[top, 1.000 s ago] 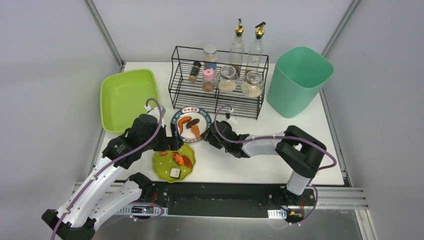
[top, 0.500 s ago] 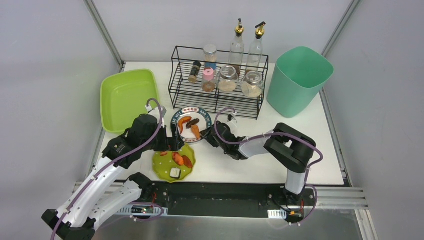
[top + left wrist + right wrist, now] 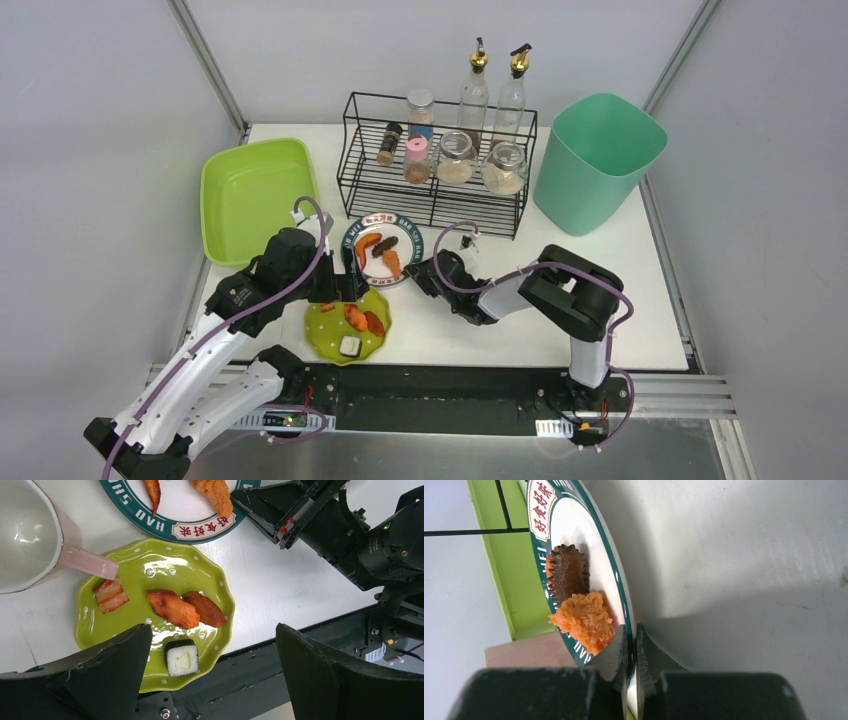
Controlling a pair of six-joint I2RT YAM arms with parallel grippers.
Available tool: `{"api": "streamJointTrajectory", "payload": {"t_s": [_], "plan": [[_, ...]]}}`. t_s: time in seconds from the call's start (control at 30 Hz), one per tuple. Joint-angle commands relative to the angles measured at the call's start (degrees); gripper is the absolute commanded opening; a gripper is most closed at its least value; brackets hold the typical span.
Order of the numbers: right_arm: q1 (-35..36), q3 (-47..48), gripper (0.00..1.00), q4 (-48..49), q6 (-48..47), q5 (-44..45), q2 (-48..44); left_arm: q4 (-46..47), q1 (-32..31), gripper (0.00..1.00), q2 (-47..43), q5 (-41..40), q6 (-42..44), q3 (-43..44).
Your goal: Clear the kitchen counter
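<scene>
On the white kitchen counter (image 3: 640,262) a white plate with a teal lettered rim (image 3: 383,247) carries fried orange pieces (image 3: 584,620) and a dark brown piece (image 3: 569,572). My right gripper (image 3: 418,272) is shut on that plate's right rim (image 3: 621,590), one finger above and one below it (image 3: 631,635). A lime-green dotted plate (image 3: 348,325) near the front edge holds meat slices and a sushi roll (image 3: 181,658). My left gripper (image 3: 212,630) hovers open over the green plate (image 3: 155,575), gripping nothing.
A pink mug (image 3: 25,530) stands left of the two plates. A lime-green square tub (image 3: 255,195) sits at the back left. A black wire rack (image 3: 435,190) with jars and bottles sits at the back, and a mint bin (image 3: 598,160) at the back right.
My right gripper has lowered onto the teal-rimmed plate's edge and shut on it, its arm folding inward. The left arm has not moved.
</scene>
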Motion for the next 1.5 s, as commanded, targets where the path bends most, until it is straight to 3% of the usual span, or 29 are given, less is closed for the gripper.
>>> {"api": "streamJointTrajectory", "payload": {"t_s": [0.0, 0.23, 0.6, 1.0, 1.23, 1.47], "plan": [[-0.11, -2.88, 0.00, -3.31, -0.91, 2.87, -0.39, 1.23, 0.02, 0.99, 0.13, 0.24, 0.77, -0.47], [-0.18, -6.88, 0.00, -5.69, -0.67, 3.67, -8.03, 1.15, 0.05, 0.99, 0.04, -0.77, 0.81, -0.44], [-0.08, -13.16, 0.00, -19.34, -1.71, 3.37, -28.49, 1.15, 0.10, 0.99, -0.54, -1.65, 0.86, -0.47], [0.86, -18.35, 0.00, -35.75, -3.88, 3.97, -58.51, 1.15, 0.11, 0.99, -0.72, -2.26, 0.54, -0.79], [1.29, -13.09, 0.00, -54.90, -6.60, 4.17, -73.56, 0.97, 0.11, 0.99, -0.59, -2.22, 0.54, -0.79], [1.38, -1.66, 0.00, -70.05, -9.21, 5.48, -79.95, 0.97, 0.11, 0.99, -0.57, -2.22, 0.63, -0.64]]}}
